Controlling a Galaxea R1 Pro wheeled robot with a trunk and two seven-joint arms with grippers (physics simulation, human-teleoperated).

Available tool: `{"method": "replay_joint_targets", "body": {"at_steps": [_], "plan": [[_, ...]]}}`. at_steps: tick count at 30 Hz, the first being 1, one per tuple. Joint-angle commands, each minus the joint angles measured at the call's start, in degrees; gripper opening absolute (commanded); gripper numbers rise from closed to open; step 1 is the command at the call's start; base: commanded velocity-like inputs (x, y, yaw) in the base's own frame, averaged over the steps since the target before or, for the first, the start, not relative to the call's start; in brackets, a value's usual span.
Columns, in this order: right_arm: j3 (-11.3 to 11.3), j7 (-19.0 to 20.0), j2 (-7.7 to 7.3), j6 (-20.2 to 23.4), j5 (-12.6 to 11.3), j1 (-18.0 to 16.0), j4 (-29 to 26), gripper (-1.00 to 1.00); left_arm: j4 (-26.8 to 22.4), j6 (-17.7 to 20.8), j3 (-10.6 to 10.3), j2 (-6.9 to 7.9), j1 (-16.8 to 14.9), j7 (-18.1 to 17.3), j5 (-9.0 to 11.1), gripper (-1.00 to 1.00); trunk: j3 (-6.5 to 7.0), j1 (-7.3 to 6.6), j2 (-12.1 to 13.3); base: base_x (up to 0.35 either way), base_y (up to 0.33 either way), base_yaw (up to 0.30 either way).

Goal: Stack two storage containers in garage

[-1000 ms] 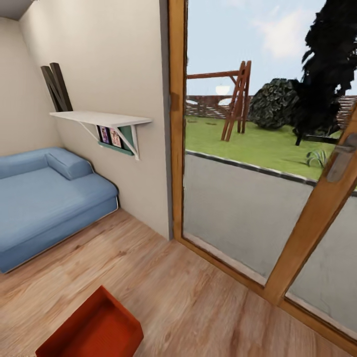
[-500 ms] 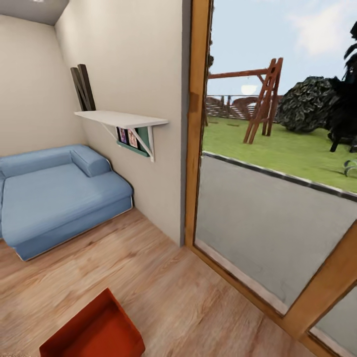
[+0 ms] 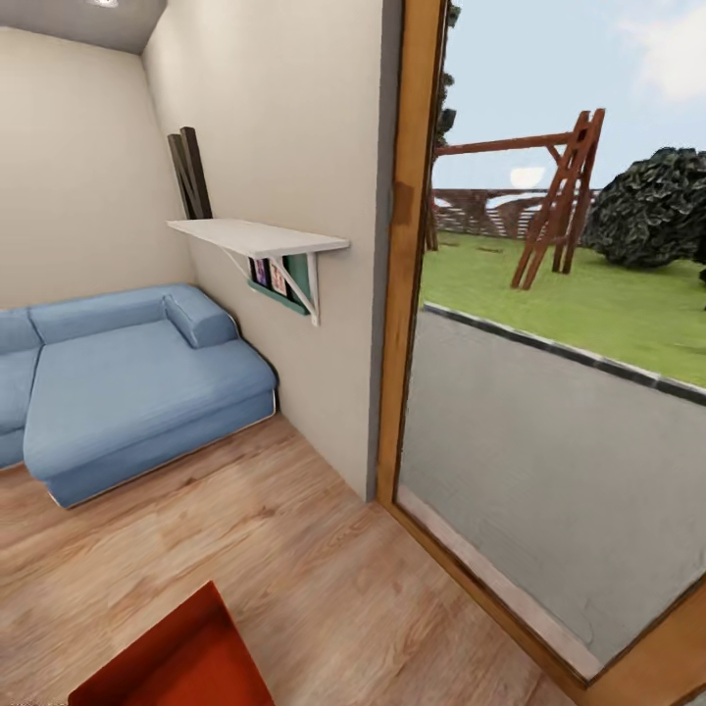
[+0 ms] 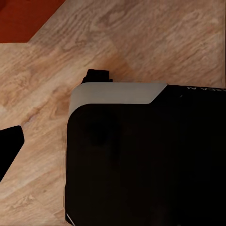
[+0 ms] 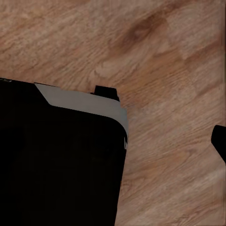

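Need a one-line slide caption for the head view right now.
Orange-red storage container on the wood-plank floor, blue sofa beyond, glass door facing the garden.

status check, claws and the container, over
Claws: state can't be told from the wrist views, both over wood floor. One storage container on the planks at the head view's lower edge, not held. Sofa left, glass door frame right.

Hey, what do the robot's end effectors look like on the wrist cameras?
Little shows: the left fingertip and right fingertip are plain matte black tapering wedges, with no markings or cables visible. Beside each sits a black rounded housing with a light grey band; its faint lettering is unreadable.
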Motion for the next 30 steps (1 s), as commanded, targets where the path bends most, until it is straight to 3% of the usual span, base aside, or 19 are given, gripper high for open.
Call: {"method": "replay_joint_targets", "body": {"at_steps": [1, 30], "plan": [[0.48, -0.12, 0.01, -0.18, -0.54, -0.02, 0.05, 1.0, -0.02, 0.19, 0.0, -0.02, -0.04, 0.16, 0.41, 1.0, -0.06, 0.02, -0.03, 0.202, -0.145, 0.268], [0.48, -0.12, 0.01, -0.2, -0.54, -0.02, 0.05, 1.0, -0.02, 0.19, 0.0, -0.01, -0.04, 0.16, 0.5, 1.0, -0.06, 0.02, -0.03, 0.019, -0.011, 0.271]]}}
